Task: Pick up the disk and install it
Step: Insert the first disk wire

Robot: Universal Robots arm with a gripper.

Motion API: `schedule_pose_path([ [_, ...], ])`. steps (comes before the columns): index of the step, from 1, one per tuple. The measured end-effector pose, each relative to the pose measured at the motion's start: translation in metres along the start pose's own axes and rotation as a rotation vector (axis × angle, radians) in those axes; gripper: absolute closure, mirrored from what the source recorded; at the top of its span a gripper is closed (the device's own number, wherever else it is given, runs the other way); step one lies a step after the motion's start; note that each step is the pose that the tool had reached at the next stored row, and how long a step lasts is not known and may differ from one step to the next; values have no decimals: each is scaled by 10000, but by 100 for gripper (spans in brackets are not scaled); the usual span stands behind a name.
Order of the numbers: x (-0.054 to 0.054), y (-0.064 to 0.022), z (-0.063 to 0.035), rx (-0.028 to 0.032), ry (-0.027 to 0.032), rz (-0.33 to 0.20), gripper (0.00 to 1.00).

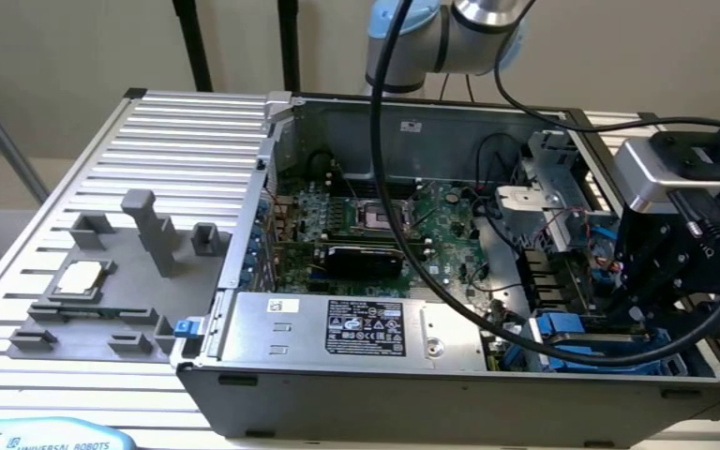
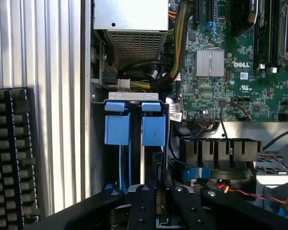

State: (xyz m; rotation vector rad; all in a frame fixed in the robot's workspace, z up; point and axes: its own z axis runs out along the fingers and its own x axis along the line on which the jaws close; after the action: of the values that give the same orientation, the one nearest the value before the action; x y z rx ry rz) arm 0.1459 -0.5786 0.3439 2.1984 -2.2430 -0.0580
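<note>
A ribbed aluminium workbench (image 1: 160, 141) carries an open desktop computer case (image 1: 460, 394) lying on its side, motherboard (image 1: 373, 230) exposed, the silver power supply (image 1: 348, 328) with its black label set along the case's near edge; at the bench's edge on the exterior view's left sits a grey fixture tray (image 1: 97, 309) holding a small square chip (image 1: 82, 277).

The robot arm (image 1: 460, 28) reaches over the case's far wall and bends down to the case's near corner on the exterior view's right, wrist and black gripper (image 1: 660, 281) pointed down into the drive bay; a posture that appears chosen to feed a drive in edge-first along the bay's slots.

In the wrist view the gripper (image 2: 158, 201) has its black fingers (image 2: 143, 206) drawn close together around a thin upright edge between them, apparently the disk (image 2: 158, 191), though little of it shows; the grip looks narrow because the drive is taken across its thin dimension; beside it, two blue carrier tabs (image 2: 134, 124) stand side by side in the bay, suggesting the disk is at or already partway into its slot there.
</note>
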Motion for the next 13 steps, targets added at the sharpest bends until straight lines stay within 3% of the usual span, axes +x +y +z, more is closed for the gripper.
schedule_pose_path([
  [8, -36, 0, 6, 4, 135, 50, 82],
  [13, -53, -2, 14, 5, 175, 64, 82],
])
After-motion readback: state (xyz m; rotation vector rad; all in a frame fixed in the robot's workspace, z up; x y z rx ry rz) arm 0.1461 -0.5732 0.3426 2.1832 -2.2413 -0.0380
